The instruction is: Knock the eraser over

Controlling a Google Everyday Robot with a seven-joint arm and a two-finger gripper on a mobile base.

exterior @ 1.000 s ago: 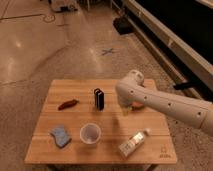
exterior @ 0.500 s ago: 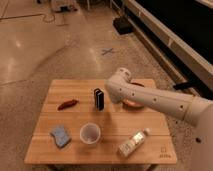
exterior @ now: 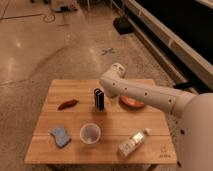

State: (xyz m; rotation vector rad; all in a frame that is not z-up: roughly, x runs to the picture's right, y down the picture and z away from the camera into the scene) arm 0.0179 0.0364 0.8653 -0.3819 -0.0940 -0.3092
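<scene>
The eraser (exterior: 99, 98) is a small black block with a pale edge, standing upright near the middle of the wooden table (exterior: 75, 90). My white arm (exterior: 150, 95) reaches in from the right across the table. The gripper (exterior: 106, 90) at its end is right beside the eraser's upper right side, close to touching or touching it; I cannot tell which. The bulk of the arm hides much of the gripper.
A red chili-shaped thing (exterior: 67, 104) lies left of the eraser. A blue spongy pad (exterior: 61, 135) and a white cup (exterior: 90, 133) sit at the front. A plastic bottle (exterior: 131, 142) lies at the front right. An orange dish (exterior: 132, 103) is partly under the arm.
The arm has swung left across the table, bringing its end from the right side up against the eraser. The eraser still stands upright in the same place.
</scene>
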